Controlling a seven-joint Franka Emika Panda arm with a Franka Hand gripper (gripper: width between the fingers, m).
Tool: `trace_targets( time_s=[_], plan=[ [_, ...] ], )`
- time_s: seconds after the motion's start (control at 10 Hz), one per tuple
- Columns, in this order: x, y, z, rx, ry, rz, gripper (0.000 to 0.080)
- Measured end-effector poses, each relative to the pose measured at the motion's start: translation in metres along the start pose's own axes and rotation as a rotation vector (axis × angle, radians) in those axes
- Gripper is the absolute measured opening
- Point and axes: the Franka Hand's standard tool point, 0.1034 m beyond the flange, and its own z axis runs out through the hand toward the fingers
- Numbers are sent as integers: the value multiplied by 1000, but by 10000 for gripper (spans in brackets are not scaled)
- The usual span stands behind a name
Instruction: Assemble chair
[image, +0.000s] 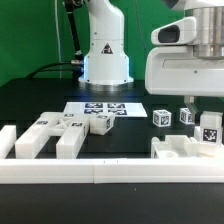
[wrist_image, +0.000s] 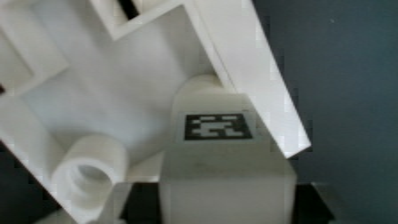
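The end effector (image: 203, 106), under its bulky glossy white housing, hangs near the surface's edge on the exterior view's right. It is directly above an upright white plastic block with a black-and-white square tag (image: 210, 128). It grips that block.

A long white blocky rail (image: 100, 176) runs along the front edge of the matte black surface (image: 30, 104). Just behind the rail, below the end effector, lies a broad white notched chair piece (image: 180, 148) with square corners. The tagged block is held over its end on the exterior view's right. Three chunky white bars (image: 55, 135) lie close together toward the front corner on the exterior view's left. The marker board (image: 100, 108) lies flat at mid-surface. Two small white tagged cubes (image: 161, 116) (image: 187, 116) sit between the marker board and the tagged block.

Only the wrist view gives the close textures. There the tagged block (wrist_image: 222, 160) is smooth with a rounded end, and it overlaps the notched chair piece's flat panel (wrist_image: 107, 90). A short hollow round peg (wrist_image: 86, 176) sits beside the block. Only the exterior view shows the spread of parts.
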Motion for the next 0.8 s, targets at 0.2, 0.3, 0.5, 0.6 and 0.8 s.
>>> trace_targets(
  time_s=[0.2, 0.3, 0.5, 0.6, 0.8],
  plan=[
    [1, 1, 0, 10, -10, 180, 289],
    [1, 2, 0, 12, -13, 277, 289],
    [2, 3, 1, 18, -21, 421, 290],
    [1, 3, 1, 21, -27, 513, 290],
    [-1, 2, 1, 13, -34, 648, 290]
  ],
)
